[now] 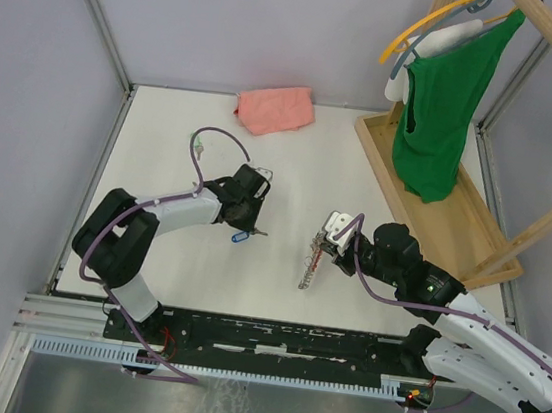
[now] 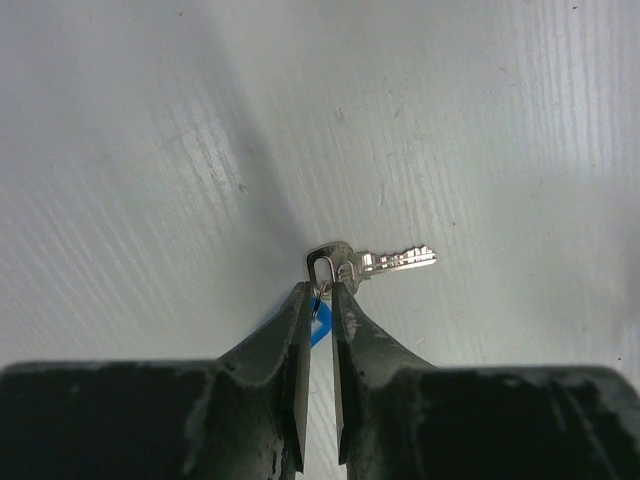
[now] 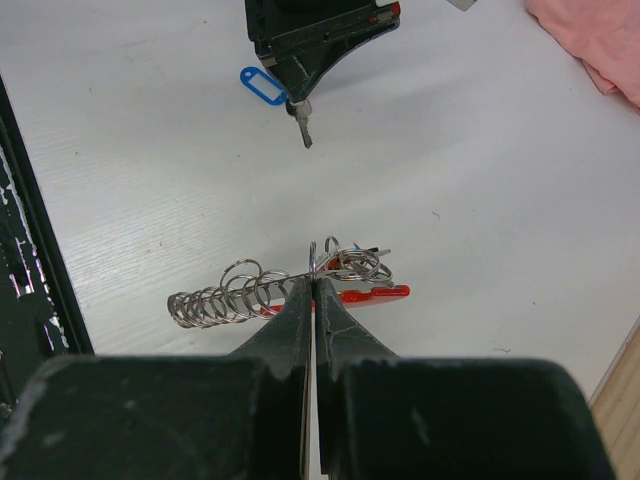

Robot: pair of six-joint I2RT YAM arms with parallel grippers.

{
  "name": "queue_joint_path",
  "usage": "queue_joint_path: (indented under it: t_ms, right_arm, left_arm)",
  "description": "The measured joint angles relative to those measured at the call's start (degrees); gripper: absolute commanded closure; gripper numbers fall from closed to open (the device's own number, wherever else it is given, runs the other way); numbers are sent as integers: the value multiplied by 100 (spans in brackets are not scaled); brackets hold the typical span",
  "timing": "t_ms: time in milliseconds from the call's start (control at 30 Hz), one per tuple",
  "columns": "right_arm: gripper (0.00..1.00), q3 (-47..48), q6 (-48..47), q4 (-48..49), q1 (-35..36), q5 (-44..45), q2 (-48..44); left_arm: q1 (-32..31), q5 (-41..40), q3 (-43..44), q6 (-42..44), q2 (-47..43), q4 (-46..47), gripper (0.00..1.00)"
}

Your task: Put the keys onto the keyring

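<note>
Colours on the white desk (image 1: 301,169): a silver key (image 2: 395,262) with a blue tag (image 3: 262,85), a string of silver rings (image 3: 225,295) with a red tag (image 3: 370,293), a pink cloth (image 1: 276,109), a green top (image 1: 441,106) on a yellow hanger (image 1: 429,24), a pale wooden rack (image 1: 426,215), purple cables (image 1: 197,162).

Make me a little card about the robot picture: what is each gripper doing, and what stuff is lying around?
left gripper: closing on the small ring on the silver key
blue tag: right next to that key
right gripper: shut, tips at the bunch of metal rings
red piece: lying by the rings
pink cloth: at the back
green shirt: hanging up, back right
</note>
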Motion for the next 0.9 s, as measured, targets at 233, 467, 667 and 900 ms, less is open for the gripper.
queue_joint_path:
  t_ms: [233, 467, 667, 900]
  right_arm:
    - [99, 0, 0, -2, 0, 0, 0]
    - [99, 0, -2, -2, 0, 0, 0]
    - [99, 0, -2, -2, 0, 0, 0]
    - [99, 0, -33, -13, 0, 2, 0]
  left_arm:
    - [0, -61, 28, 0, 131, -90, 84]
    - [0, -72, 48, 0, 146, -131, 97]
    - [0, -81, 66, 7, 144, -122, 97]
    - [0, -42, -321, 133, -380, 391, 97]
